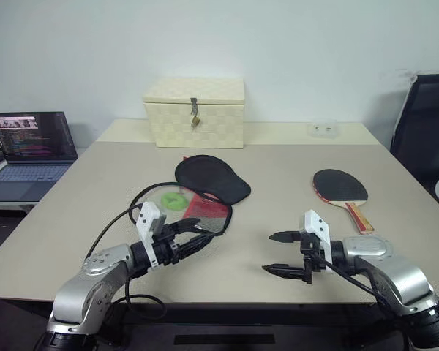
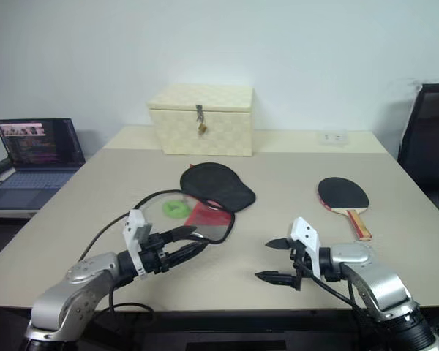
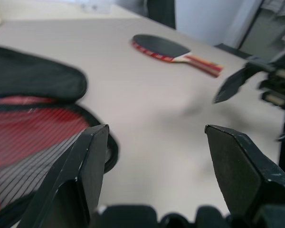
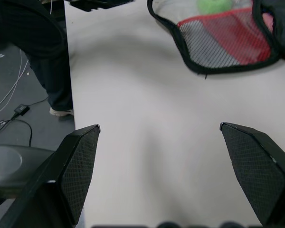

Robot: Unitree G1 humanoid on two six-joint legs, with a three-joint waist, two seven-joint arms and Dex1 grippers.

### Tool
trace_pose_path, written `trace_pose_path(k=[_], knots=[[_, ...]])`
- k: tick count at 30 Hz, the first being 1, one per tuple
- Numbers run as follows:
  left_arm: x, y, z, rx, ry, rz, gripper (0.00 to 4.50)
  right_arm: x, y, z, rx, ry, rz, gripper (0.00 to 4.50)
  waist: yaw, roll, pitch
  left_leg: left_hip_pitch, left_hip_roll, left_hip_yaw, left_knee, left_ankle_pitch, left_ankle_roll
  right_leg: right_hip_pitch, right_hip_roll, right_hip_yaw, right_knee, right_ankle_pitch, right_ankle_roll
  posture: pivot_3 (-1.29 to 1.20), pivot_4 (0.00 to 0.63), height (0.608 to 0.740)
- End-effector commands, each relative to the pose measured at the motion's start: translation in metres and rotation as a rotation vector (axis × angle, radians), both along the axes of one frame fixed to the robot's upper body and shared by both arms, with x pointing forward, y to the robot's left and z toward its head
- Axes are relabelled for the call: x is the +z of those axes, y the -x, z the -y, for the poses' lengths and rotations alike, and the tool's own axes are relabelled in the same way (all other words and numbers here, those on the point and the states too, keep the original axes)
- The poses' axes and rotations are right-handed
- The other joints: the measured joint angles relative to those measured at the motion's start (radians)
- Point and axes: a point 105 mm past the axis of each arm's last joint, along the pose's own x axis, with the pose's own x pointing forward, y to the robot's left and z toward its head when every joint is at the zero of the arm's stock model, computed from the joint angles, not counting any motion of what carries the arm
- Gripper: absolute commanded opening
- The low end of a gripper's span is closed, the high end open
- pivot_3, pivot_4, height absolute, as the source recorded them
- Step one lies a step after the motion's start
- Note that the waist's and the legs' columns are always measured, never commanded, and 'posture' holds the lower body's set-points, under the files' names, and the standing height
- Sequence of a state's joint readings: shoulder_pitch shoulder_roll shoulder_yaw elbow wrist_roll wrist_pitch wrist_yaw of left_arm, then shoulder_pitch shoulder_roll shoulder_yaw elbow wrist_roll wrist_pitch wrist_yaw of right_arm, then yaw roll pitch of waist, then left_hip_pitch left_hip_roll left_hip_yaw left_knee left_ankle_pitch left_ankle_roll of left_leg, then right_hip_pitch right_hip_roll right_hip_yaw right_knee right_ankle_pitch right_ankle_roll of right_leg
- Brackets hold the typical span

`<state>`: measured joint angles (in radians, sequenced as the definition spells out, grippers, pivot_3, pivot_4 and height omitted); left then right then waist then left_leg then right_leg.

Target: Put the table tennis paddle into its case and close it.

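The flat round bat with the black rubber face, red edge and striped wooden handle (image 1: 342, 189) lies on the right side of the pale beige table (image 1: 278, 175), well apart from both grippers. The black soft fabric case (image 1: 208, 183) lies open near the middle of the table, its top flap folded back and its red and black mesh pocket showing, with something small and green inside. The job looks like it is only starting, because the bat is not picked up yet. To do this step well, the right gripper (image 1: 285, 254) should probably go over to the bat and take it by the handle, so the round end can slide into the case first. That gripper sits low near the front edge of the table, fingers spread wide, holding nothing. The left gripper (image 1: 192, 232) reaches in just beside the near rim of the case, fingers also spread and holding nothing.
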<state>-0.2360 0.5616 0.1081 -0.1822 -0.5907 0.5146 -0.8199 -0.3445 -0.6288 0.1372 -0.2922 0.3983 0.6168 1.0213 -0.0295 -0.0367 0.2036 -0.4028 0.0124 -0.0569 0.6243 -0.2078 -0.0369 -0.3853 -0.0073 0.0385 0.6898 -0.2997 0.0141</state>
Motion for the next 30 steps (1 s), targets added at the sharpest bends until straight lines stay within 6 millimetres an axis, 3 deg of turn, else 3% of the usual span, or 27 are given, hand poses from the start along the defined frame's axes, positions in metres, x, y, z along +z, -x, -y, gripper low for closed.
trace_pose_path(k=[1,12,20,22,30], knots=[[0.010,-0.005,0.005,-0.017,0.001,0.066,3.52,0.013,0.001,0.006,-0.015,-0.004,0.047,4.46,0.000,0.000,0.000,0.000,0.000,0.000,0.000,0.000,0.000,0.000,0.000,0.000,0.000,0.000,0.000,0.00,0.150,0.740],[-0.002,-0.029,0.008,-0.075,-0.023,0.051,3.52,0.030,0.000,0.020,-0.080,0.006,0.077,4.46,0.000,0.000,0.000,0.000,-0.001,0.001,0.000,0.000,0.000,0.001,0.000,0.000,-0.002,0.001,0.001,0.00,0.150,0.740],[-0.008,-0.059,0.003,-0.130,-0.118,0.035,3.52,0.043,0.006,-0.003,0.011,-0.034,0.089,4.46,-0.001,0.000,0.000,-0.001,0.000,0.001,0.000,0.000,0.000,0.000,0.004,0.000,-0.002,0.001,0.002,0.00,0.150,0.740],[-0.014,-0.064,0.011,-0.168,-0.145,0.005,3.52,0.048,0.009,-0.002,0.036,-0.037,0.099,4.46,-0.001,0.000,0.000,-0.001,-0.001,0.001,0.000,0.000,0.000,0.000,0.004,0.000,-0.002,0.001,0.002,0.00,0.150,0.740],[-0.031,-0.064,0.028,-0.320,-0.231,-0.027,3.52,0.045,0.010,-0.004,0.019,-0.047,0.116,4.46,-0.001,0.000,0.000,-0.007,-0.002,0.000,0.002,0.000,0.000,-0.003,0.004,-0.001,-0.004,0.004,0.000,0.00,0.150,0.740]])
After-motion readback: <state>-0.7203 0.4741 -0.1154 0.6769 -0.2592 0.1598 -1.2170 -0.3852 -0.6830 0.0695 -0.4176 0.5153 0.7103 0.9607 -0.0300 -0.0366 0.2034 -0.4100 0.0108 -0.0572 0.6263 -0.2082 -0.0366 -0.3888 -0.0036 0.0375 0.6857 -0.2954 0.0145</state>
